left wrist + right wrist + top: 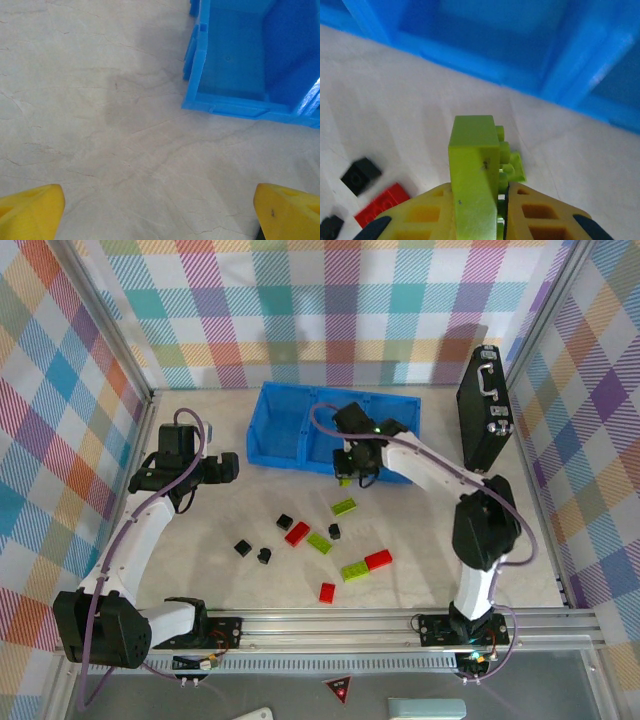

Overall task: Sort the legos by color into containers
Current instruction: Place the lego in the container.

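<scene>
My right gripper hangs just in front of the blue tray's near wall, shut on a lime green lego that stands up between its yellow fingers. Loose legos lie on the table in front of the tray: lime green ones, red ones and several black ones. My left gripper is open over bare table left of the tray, its yellow fingertips wide apart with nothing between them. The tray's left compartment looks empty.
A black hard case with a metal handle stands upright at the back right. Plaid walls and an aluminium frame enclose the table. In the right wrist view a black lego and a red one lie below left of the gripper.
</scene>
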